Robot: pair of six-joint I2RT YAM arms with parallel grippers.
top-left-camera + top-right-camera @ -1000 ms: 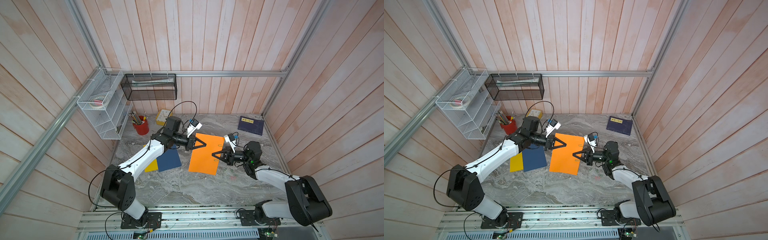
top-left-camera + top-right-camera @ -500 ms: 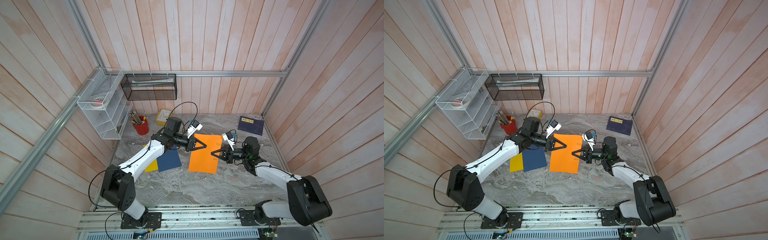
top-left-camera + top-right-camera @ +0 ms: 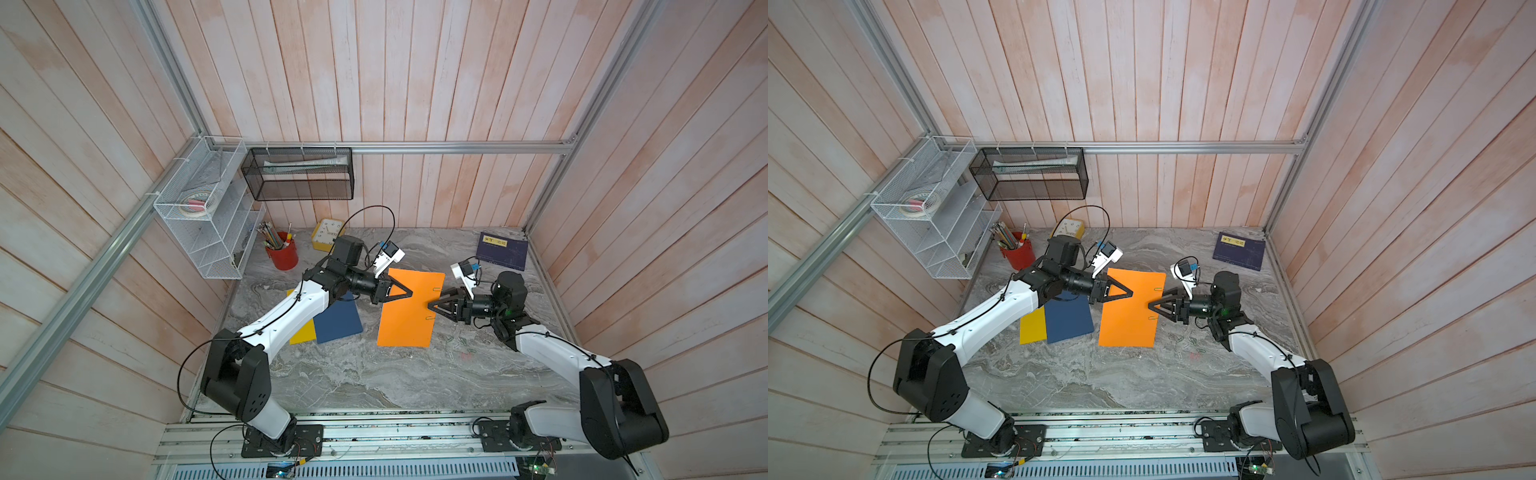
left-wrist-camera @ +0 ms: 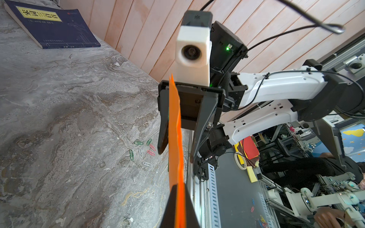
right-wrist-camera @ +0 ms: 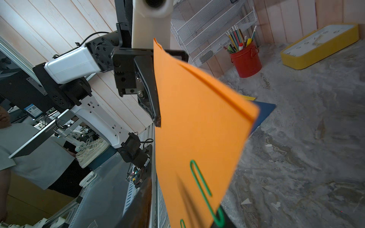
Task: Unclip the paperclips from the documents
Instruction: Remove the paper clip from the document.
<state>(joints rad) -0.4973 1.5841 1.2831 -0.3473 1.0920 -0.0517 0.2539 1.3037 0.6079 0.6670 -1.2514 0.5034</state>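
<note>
Grey marbled counter (image 3: 374,374) in both top views: orange paper sheet (image 3: 409,328) held up, left gripper (image 3: 411,293) jaws clenched on its left edge, two tiny wire paperclips (image 3: 430,318) on the right edge. Flat on the left: dark blue sheet (image 3: 337,320), yellow sheet (image 3: 301,333), clips unclear. Left wrist view: right gripper (image 4: 176,156) jaws released, straddling that edge; loose coloured clips (image 4: 140,152) beyond, looks partly done. Right wrist view: green paperclip (image 5: 200,181), nothing blocking.

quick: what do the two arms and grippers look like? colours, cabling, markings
Left arm and right arm: white shells, black joint housings, thin black cables running outside. Left gripper and right gripper: black triangular open-frame fingers tapering to points. A white-cased camera with black lens sits on each wrist; green LED lit on the right.
</note>
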